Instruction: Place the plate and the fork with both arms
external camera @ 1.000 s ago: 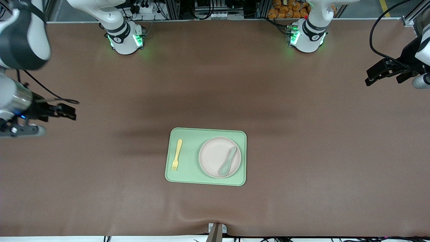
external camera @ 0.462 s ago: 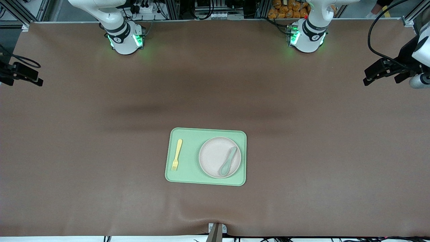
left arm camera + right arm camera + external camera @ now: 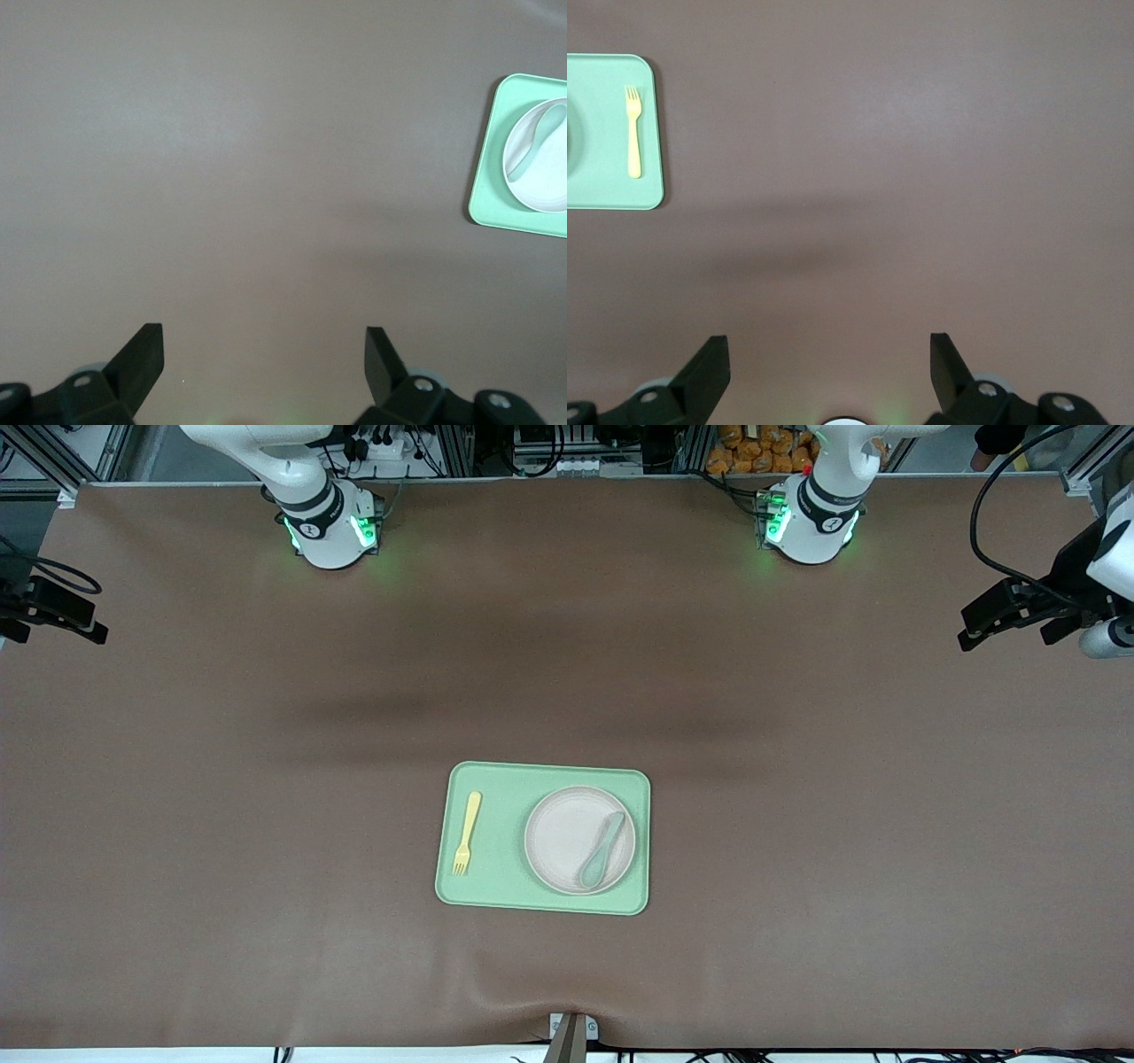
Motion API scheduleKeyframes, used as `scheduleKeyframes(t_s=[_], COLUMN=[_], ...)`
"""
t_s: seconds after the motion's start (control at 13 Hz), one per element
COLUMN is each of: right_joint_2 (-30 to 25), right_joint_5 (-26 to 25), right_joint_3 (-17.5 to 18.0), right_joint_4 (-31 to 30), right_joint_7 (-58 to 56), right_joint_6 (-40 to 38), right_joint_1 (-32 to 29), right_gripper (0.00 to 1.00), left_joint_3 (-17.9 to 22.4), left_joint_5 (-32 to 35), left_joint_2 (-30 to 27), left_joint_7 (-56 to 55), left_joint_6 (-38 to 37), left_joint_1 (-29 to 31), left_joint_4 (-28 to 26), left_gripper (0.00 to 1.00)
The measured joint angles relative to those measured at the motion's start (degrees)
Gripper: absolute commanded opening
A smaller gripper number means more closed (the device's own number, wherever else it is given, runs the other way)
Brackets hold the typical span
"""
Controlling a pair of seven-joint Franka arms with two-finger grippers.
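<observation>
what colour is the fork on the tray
Pale yellow: the small plastic fork lies on the rectangular light green tray beside the plate. It shows best in the right wrist view.

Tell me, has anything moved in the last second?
Only the arms and a person behind the table. The right gripper swung up and back to the table's edge at its own end. The left gripper barely shifted at its end. Both are open and hold nothing. The tray, plate, fork and spoon stayed put.
</observation>
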Motion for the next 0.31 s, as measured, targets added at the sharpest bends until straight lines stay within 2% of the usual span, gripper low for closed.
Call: scheduleKeyframes(t_s=[0.31], right_joint_2=[0.0], right_joint_5=[0.0], right_joint_3=[0.0], right_joint_4=[-0.1], right_joint_7=[-0.9], right_joint_6=[0.3], right_joint_1=[0.0], right_gripper=[1.00], left_joint_3=[0.0], left_joint_5=[0.0], left_joint_2=[0.0], left_joint_7=[0.0], left_joint_6=[0.0], left_joint_1=[0.0], left_joint_4=[0.7], left_gripper=[1.00])
